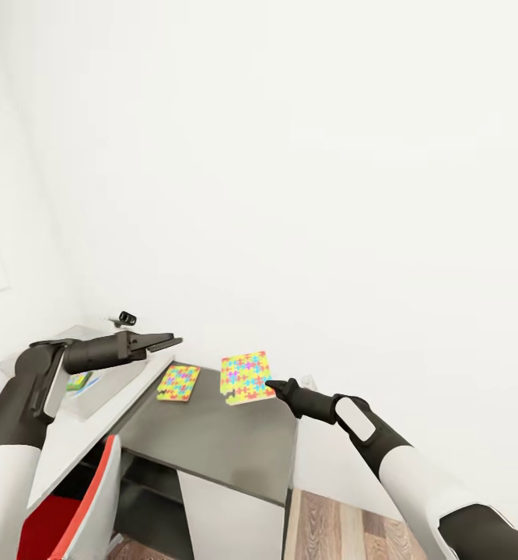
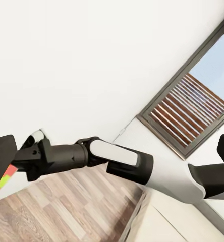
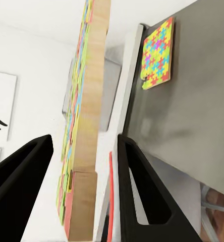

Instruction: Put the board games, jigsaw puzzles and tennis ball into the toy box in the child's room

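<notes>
Step in hand: moving a jigsaw puzzle to the toy box. In the head view the right gripper (image 1: 272,385) has one jigsaw puzzle (image 1: 246,377) by its right edge, held tilted and lifted over the dark grey table (image 1: 212,439) top. The right wrist view shows that sheet (image 3: 84,121) edge-on between the two fingers (image 3: 142,191); the gap looks wider than the sheet, so contact on both sides is hard to confirm, but it reads as gripped since the puzzle hangs off the surface.

The second jigsaw puzzle (image 1: 178,383) lies flat on the dark top, just left of the held one and apart from it; it also shows in the right wrist view (image 3: 157,53).

The left gripper (image 1: 169,340) hovers over the pale slanted panel, carrying nothing, fingers wide open. In the left wrist view its fingertips sit at the frame edges, spread wide, looking across at the right forearm (image 2: 119,161) and a slatted window (image 2: 190,108).

The toy box (image 1: 92,389) sits on the pale top at the left, partly hidden behind the left arm, with something green and blue (image 1: 78,381) already inside; cannot tell which toy.

Next move probably calls for carrying the held puzzle leftward across the desk to the tray, with the left arm standing in that path. The sheet is thin and pinched at one edge, so it could swing or slip.
</notes>
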